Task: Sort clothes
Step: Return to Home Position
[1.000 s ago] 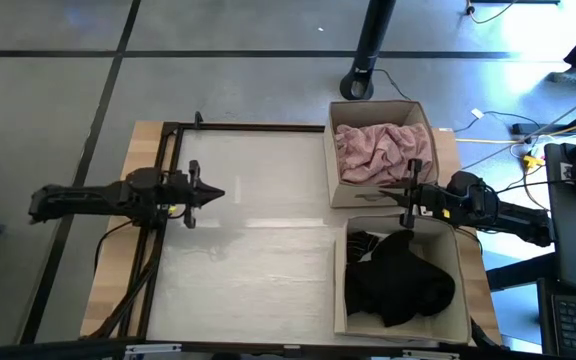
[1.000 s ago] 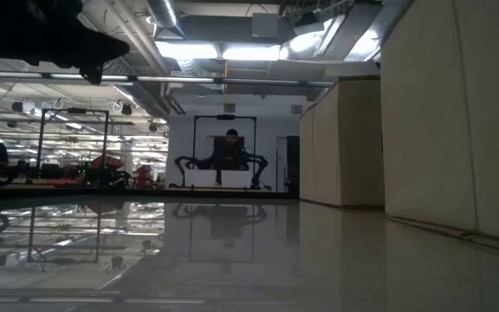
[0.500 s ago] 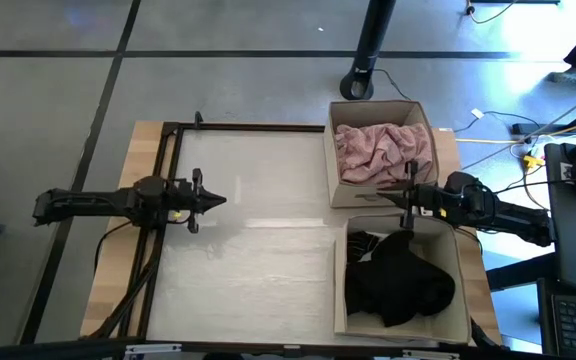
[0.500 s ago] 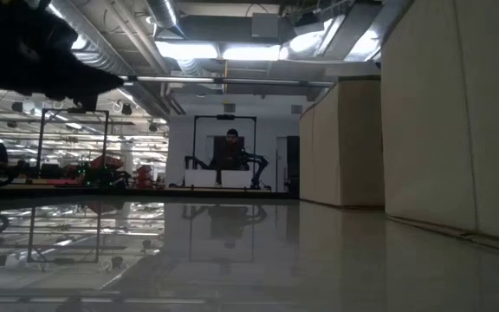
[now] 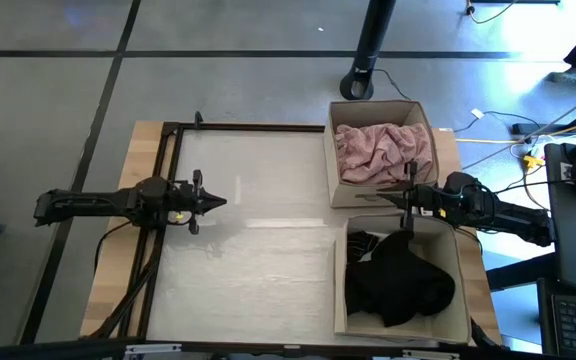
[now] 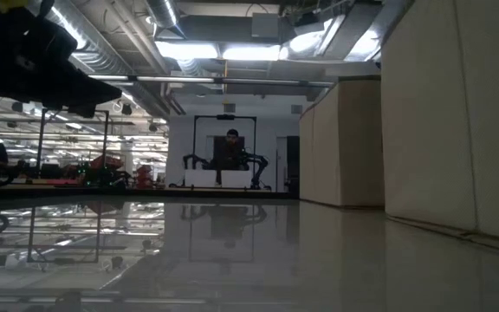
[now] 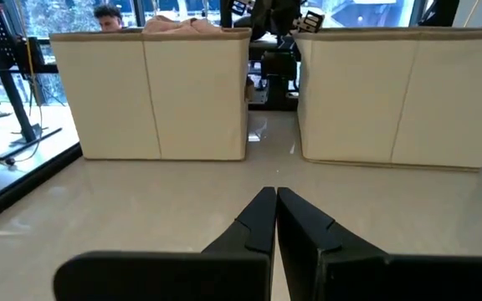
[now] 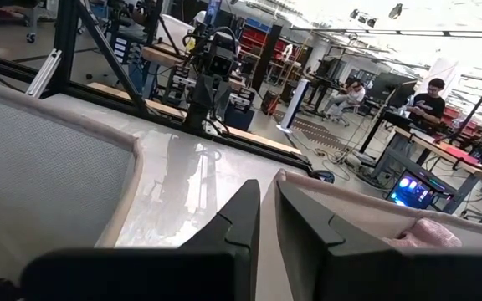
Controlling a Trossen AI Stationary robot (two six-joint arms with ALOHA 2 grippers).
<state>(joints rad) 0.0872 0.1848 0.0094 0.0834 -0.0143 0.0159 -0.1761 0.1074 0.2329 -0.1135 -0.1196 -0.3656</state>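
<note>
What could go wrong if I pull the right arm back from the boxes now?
The right pincer, slightly open, hangs over the gap between one box holding the pink piece and the other box holding the black clothes; a low retreat might clip a rim and shift a box. The black clothes heap up close beside it, so a fold could snag. The left pincer waits shut over the table.

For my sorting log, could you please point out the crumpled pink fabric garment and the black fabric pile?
Crumpled pink fabric garment (image 5: 376, 150): high view, middle of its folds.
Black fabric pile (image 5: 400, 282): high view, centre of the heap.
</note>
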